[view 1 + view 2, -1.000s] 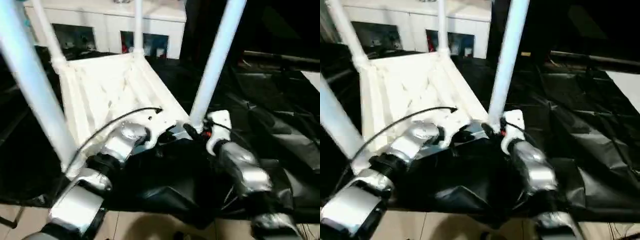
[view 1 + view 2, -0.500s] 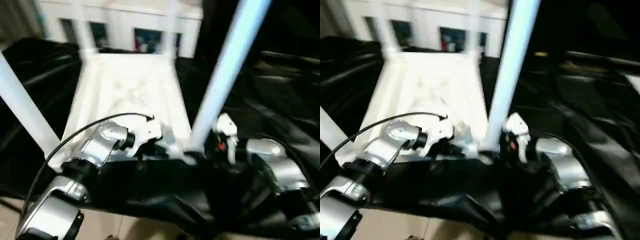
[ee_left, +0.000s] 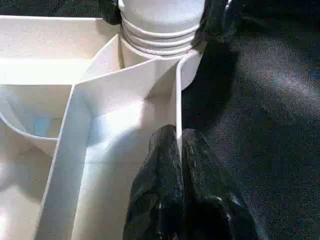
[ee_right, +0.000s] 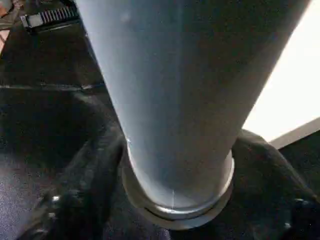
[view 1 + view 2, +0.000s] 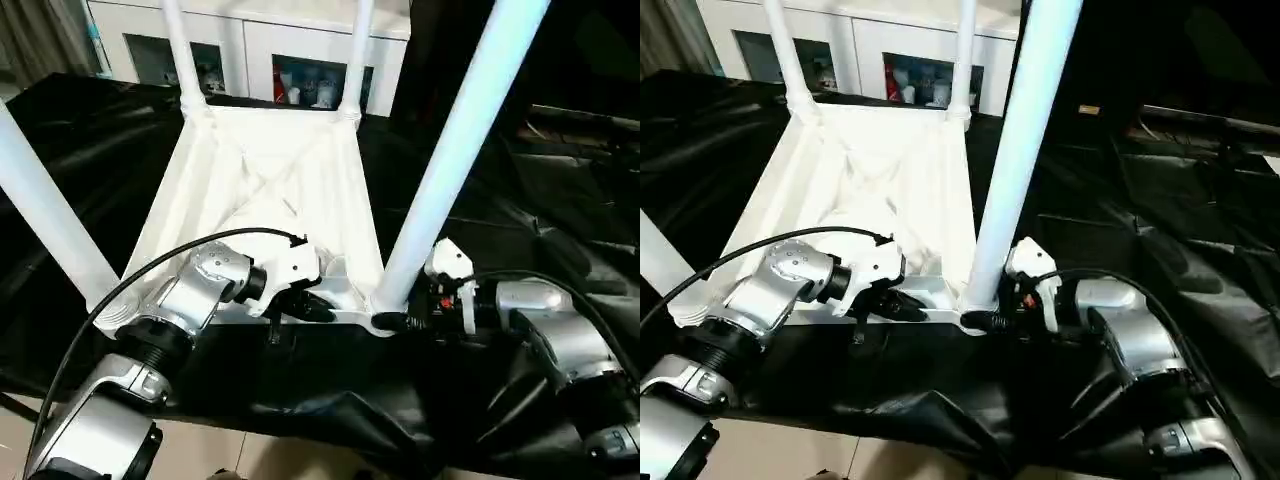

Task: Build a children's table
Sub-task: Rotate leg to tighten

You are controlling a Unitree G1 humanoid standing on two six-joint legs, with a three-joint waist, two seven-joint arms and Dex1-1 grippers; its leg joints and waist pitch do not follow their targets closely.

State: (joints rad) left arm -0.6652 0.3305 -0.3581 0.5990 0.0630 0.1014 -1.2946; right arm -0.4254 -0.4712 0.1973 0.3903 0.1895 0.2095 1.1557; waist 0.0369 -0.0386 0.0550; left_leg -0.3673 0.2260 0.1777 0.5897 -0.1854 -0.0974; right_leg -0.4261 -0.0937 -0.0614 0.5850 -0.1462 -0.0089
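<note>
Upturned children's table (image 5: 265, 180): left gripper (image 3: 179, 150) pinches its near rim; right gripper (image 5: 392, 322) straddles near-right leg (image 5: 455, 150) base.

A bench (image 5: 90, 130) draped in glossy black sheeting (image 5: 1180, 250) carries the work; the sheeting lies crumpled and creased, with heavy folds on the right side and a loose flap hanging over the near edge. Behind the bench stands a white cabinet (image 5: 250, 40) with open compartments holding small bottles and other items too small to make out. Below the near edge shows a pale tiled floor (image 5: 260, 460).
</note>
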